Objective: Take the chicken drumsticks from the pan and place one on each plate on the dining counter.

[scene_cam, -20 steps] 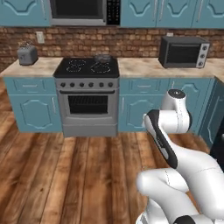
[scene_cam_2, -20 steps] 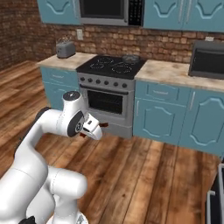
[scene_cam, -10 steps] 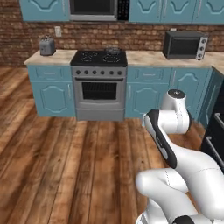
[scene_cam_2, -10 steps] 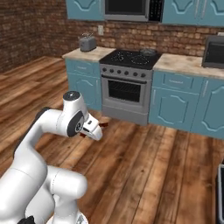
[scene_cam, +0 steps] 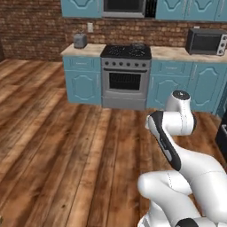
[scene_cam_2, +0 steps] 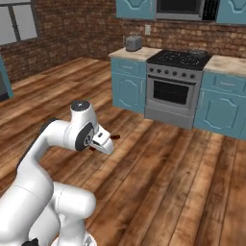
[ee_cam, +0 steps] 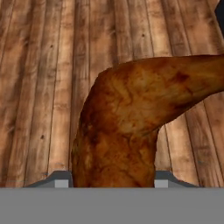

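Over the wooden floor (ee_cam: 39, 87), the tool (scene_cam_2: 103, 143) grips one chicken drumstick (ee_cam: 127, 127); probably no plate is served yet.

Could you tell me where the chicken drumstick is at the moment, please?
The chicken drumstick is in the gripper, held above the wooden floor, away from the stove against the brick wall.

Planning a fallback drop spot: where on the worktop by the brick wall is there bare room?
Bare stone lies between the silver toaster and the black stove, and right of the stove up to the black microwave. The stove top is mostly bare.
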